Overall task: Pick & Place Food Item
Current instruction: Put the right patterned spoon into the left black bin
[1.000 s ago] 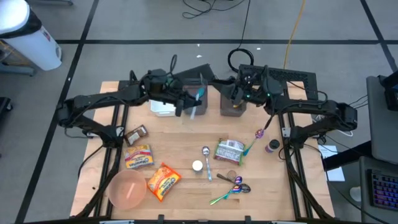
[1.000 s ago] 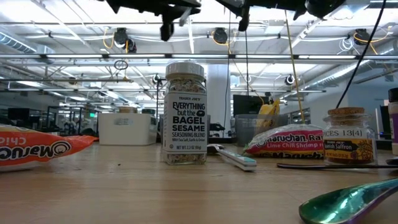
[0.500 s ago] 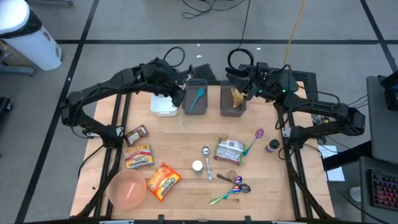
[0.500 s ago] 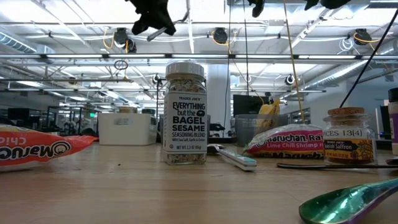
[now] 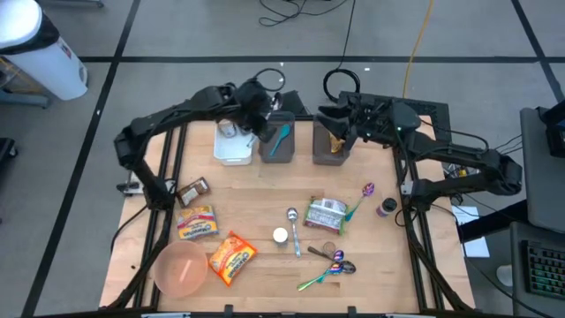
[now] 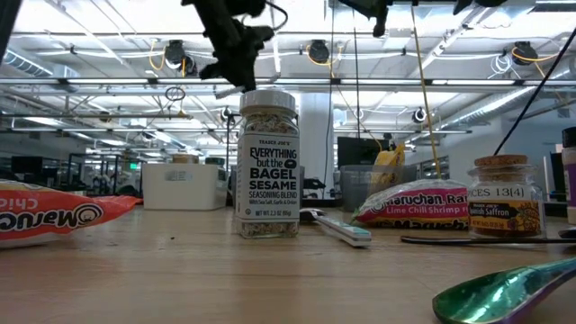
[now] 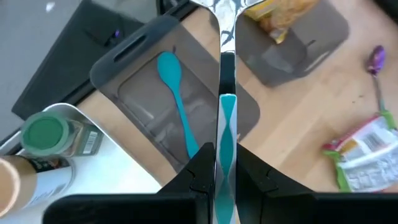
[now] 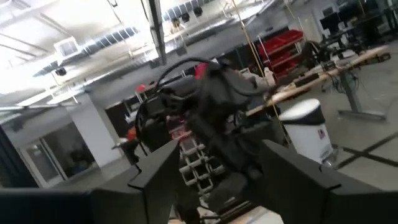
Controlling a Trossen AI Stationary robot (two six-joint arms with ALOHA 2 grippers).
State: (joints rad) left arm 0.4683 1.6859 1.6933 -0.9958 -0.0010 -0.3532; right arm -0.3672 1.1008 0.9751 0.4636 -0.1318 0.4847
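My left gripper (image 7: 219, 168) hangs over the far left of the table, shut on a utensil (image 7: 227, 118) with a teal-and-white handle and a metal head. Below it stand a grey bin (image 7: 149, 68) holding a teal spoon (image 7: 176, 93) and a white bin (image 5: 231, 146) with a green-lidded jar (image 7: 48, 137). My right gripper (image 5: 330, 124) is open, raised beside a second grey bin (image 5: 328, 146) that holds a yellow food packet (image 5: 336, 137). Noodle packets (image 5: 196, 223) (image 5: 231, 256) (image 5: 327, 215) lie flat on the table. My left gripper pinches the utensil's striped handle (image 7: 226, 140) between its two fingers. The fingers slant down from above and cross the utensil, whose metal head (image 7: 225, 28) sticks out to one side of them. The utensil is lifted clear, above the grey bin.
A seasoning jar (image 6: 267, 162) and a saffron jar (image 6: 504, 196) stand mid-table. A pink bowl (image 5: 181, 268) sits at the near left and a brown bar (image 5: 194, 189) at the left. Loose spoons (image 5: 293, 221) (image 5: 366, 194) (image 5: 328, 267) lie around the green packet.
My left gripper has swung toward the far edge and tipped from about level to slanting down, keeping hold of the utensil. My right gripper has drawn back toward the right from over the second grey bin, uncovering the yellow packet.
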